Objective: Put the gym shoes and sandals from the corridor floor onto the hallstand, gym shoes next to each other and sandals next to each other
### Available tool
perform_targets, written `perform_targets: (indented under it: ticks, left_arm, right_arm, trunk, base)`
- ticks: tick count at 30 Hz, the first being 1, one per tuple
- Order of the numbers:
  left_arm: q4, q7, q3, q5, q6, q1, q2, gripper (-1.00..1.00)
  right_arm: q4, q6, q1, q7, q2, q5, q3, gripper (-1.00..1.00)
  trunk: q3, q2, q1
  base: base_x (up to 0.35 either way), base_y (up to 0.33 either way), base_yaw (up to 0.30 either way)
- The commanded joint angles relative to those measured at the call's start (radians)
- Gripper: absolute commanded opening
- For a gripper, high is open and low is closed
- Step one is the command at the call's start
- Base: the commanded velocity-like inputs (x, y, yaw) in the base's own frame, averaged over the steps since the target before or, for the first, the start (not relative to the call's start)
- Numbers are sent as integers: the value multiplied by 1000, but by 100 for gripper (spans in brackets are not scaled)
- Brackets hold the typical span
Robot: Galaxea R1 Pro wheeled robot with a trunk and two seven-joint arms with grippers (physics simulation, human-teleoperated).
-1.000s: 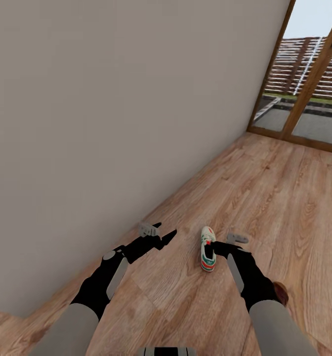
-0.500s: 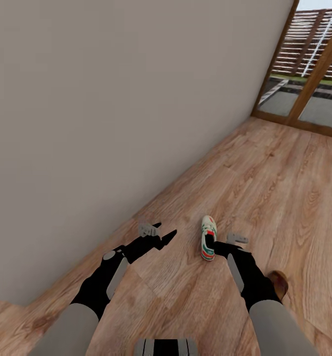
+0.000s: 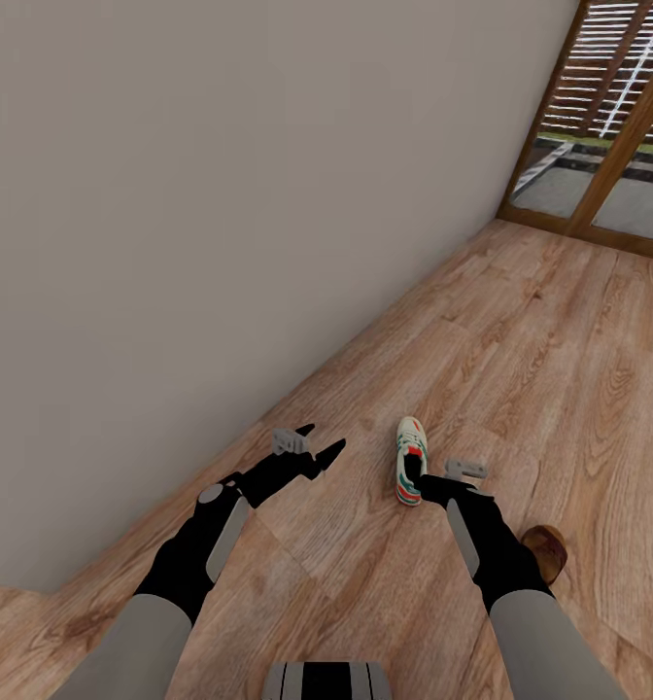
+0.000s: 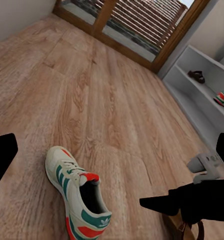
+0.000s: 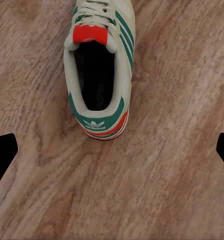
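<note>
A sneaker (image 3: 409,473) lies on the wood floor (image 3: 560,369). The right gripper (image 3: 426,489) hovers just behind its heel, fingers spread wide, holding nothing. The left gripper (image 3: 319,449) hangs near the wall (image 3: 220,194), fingers apart and empty.

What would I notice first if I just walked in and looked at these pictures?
Probably the bright gym shoe, white with green stripes and red patches, lying on the wood corridor floor just in front of the right gripper, whose fingers are spread apart. Next, the brown sandal on the floor beside the right arm. The left wrist view also shows the white hallstand with a sandal and a gym shoe already on its shelves.
</note>
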Motion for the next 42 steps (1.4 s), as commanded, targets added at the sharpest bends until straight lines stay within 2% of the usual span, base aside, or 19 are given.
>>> perform_targets:
  ticks: [1, 13, 17, 18, 19, 24, 37, 42]
  left_arm:
    - [-3, -2, -1, 6, 1, 0, 0, 100]
    - [-16, -3, -1, 6, 1, 0, 0, 100]
    - [-16, -3, -1, 6, 1, 0, 0, 100]
    - [-16, -2, -1, 6, 1, 0, 0, 100]
    - [-16, -2, -1, 6, 1, 0, 0, 100]
    - [-17, -2, -1, 6, 1, 0, 0, 100]
    - [-17, -2, -1, 6, 1, 0, 2, 100]
    - [-17, -3, -1, 6, 1, 0, 2, 100]
  right_arm:
    - [-1, 5, 0, -3, 1, -4, -2, 100]
    - [35, -5, 0, -3, 2, -3, -4, 100]
    - [104, -98, 0, -2, 1, -3, -4, 100]
    - [134, -170, 0, -3, 0, -3, -4, 100]
    - [146, -211, 0, -3, 0, -3, -4, 100]
    - [161, -281, 0, -3, -2, -3, -3, 100]
    - [165, -296, 0, -3, 0, -2, -2, 100]
    - [165, -296, 0, -3, 0, -2, -3, 100]
  trunk:
    - [-1, 0, 0]
    - [-1, 0, 0]
    - [-1, 0, 0]
    - [-1, 0, 0]
    - [-1, 0, 0]
    - [-1, 0, 0]
    - [-1, 0, 0]
    - [-1, 0, 0]
  base:
    - [0, 0, 0]
    - [0, 0, 0]
    - [0, 0, 0]
    - [0, 0, 0]
    - [0, 0, 0]
    - [0, 0, 0]
    - [6, 2, 0]
    - [165, 207, 0]
